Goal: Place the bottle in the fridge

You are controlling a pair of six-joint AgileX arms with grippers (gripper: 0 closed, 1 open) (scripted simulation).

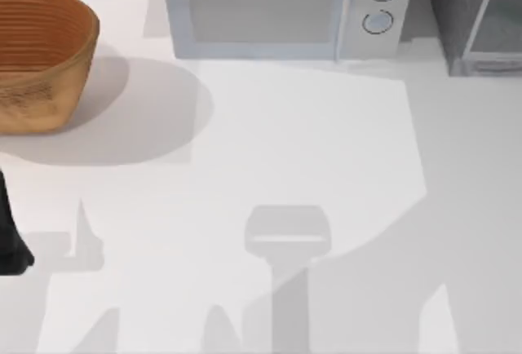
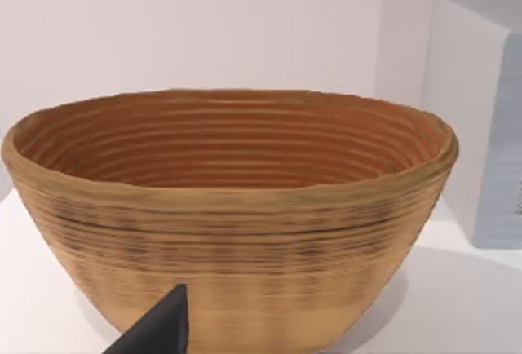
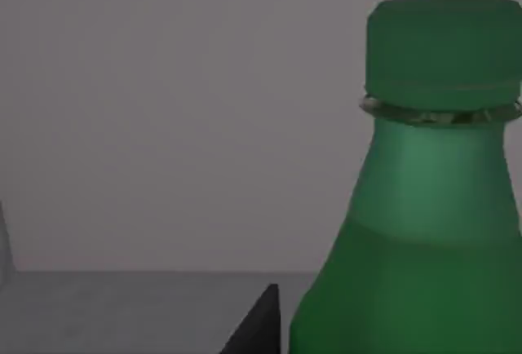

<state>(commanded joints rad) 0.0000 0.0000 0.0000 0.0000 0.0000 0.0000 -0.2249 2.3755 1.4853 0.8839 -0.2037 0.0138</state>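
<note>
The green bottle (image 3: pixel 424 232) with its green screw cap stands upright, very close in the right wrist view. My right gripper is shut on the bottle, and one dark fingertip (image 3: pixel 259 325) lies against its side low down. A grey surface and a plain grey wall lie behind it. The fridge (image 1: pixel 477 15), a grey box with a speckled side and a pale front panel, stands at the table's back right corner. My left arm (image 1: pixel 10 236) is parked at the table's left edge. Its gripper is open, with one fingertip (image 2: pixel 163 334) in front of the basket.
A woven brown basket (image 1: pixel 37 56), seen large as the basket (image 2: pixel 228 207) from the left wrist, stands at the back left. A white microwave (image 1: pixel 285 7) with two round knobs sits at the back middle, left of the fridge.
</note>
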